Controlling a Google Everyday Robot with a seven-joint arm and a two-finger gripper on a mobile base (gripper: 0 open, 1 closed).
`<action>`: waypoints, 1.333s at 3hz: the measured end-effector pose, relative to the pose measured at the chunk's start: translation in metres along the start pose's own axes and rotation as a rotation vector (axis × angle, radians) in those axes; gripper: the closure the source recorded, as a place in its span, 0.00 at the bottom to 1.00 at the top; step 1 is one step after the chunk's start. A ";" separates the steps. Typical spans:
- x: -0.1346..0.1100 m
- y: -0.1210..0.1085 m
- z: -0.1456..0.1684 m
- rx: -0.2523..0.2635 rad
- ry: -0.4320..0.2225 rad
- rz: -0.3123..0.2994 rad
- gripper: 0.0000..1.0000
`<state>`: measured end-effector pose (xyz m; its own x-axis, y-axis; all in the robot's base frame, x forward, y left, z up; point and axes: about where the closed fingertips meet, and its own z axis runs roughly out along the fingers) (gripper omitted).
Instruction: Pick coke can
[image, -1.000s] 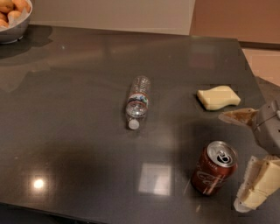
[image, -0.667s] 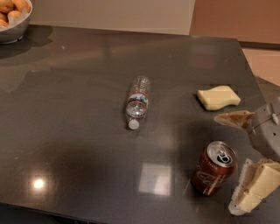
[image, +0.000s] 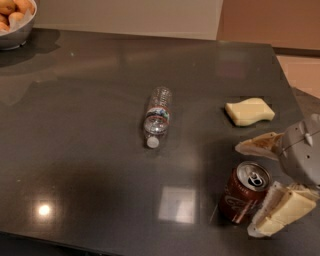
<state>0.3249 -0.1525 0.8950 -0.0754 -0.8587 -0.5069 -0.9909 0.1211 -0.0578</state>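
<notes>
At the near right edge of a dark table (image: 90, 150), the gripper (image: 246, 188) reaches in from the right with its two pale fingers (image: 280, 212) spread open, holding nothing. The coke can (image: 239, 199) stands upright between those fingers, silver top up, its long axis vertical. One finger lies just beyond the can, the other just beside its near right side. The can sits to the left of the gripper's body, so closing should catch it. Farther back lie a yellow sponge (image: 249, 111) and a water bottle (image: 157, 115) on its side. A bowl of fruit (image: 15, 20) sits at the far left corner.
</notes>
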 end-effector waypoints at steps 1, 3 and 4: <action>-0.002 0.000 0.000 -0.003 -0.007 -0.002 0.41; -0.015 -0.010 -0.022 0.000 0.015 0.025 0.88; -0.029 -0.017 -0.048 0.007 0.016 0.044 1.00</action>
<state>0.3388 -0.1531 0.9517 -0.1210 -0.8605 -0.4948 -0.9858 0.1625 -0.0415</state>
